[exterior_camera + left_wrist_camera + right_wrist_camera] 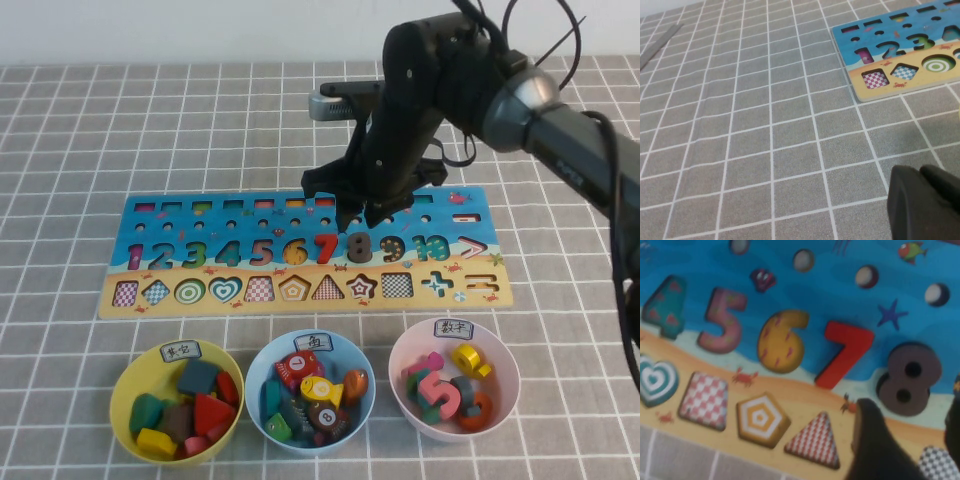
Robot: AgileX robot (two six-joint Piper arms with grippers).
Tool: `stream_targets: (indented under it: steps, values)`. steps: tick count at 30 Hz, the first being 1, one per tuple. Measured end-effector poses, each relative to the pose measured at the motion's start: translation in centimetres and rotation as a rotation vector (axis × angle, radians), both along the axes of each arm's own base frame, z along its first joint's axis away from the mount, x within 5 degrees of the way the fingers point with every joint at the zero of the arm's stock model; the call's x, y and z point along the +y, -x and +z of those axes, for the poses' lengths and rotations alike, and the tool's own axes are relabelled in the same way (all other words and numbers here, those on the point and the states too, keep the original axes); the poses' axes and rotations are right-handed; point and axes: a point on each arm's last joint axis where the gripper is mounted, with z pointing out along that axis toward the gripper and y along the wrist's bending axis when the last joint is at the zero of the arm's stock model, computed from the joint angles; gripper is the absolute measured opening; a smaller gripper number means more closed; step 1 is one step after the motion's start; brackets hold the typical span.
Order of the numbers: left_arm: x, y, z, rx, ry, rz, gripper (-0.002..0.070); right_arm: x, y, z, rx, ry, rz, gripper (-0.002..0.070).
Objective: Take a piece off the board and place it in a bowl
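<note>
grippers first: from the high view we see the right gripper (358,215) hanging just over the dark grey-brown wooden numeral 8 (358,247), fingers parted a little and gripping nothing; its wrist view shows that 8 (910,378) seated in its recess beside the red numeral 7 (842,360), a detail the high view blurs. the left gripper (925,205) appears only in its own wrist view, well above bare grid cloth near the end of the long blue and sandy yellow wooden puzzle board (900,60); we cannot tell its fingers' state. we count three bowls in front of the board (300,290): yellow (125,385), light blue (262,365), and the pale pink round plastic bowl (505,395). open cloth lies between the board's near edge and the bowls.
</note>
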Motion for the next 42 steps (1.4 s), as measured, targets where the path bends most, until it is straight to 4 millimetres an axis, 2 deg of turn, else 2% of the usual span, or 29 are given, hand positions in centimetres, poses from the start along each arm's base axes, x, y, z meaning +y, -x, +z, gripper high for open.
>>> stream_targets:
  steps: [3,8,16,27,37,42]
  values:
    - [0.0,0.0,0.0,0.0,0.0,0.0,-0.0001,0.2,-0.6,-0.9,-0.001,0.015,-0.019,0.0316]
    - [0.0,0.0,0.0,0.0,0.0,0.0,-0.0001,0.3,-1.4,-1.8,-0.021,0.049,-0.042,0.0337]
    - [0.0,0.0,0.0,0.0,0.0,0.0,-0.0001,0.4,-1.7,-2.4,-0.047,0.096,-0.048,0.034]
    - [0.0,0.0,0.0,0.0,0.0,0.0,-0.0001,0.9,-1.9,-4.6,-0.007,0.112,-0.046,0.034]
    - [0.0,0.0,0.0,0.0,0.0,0.0,-0.0001,1.2,-1.8,-5.1,-0.018,0.14,-0.034,0.0339]
    - [0.0,0.0,0.0,0.0,0.0,0.0,-0.0001,1.2,-1.8,-5.2,-0.035,0.167,-0.028,0.0295]
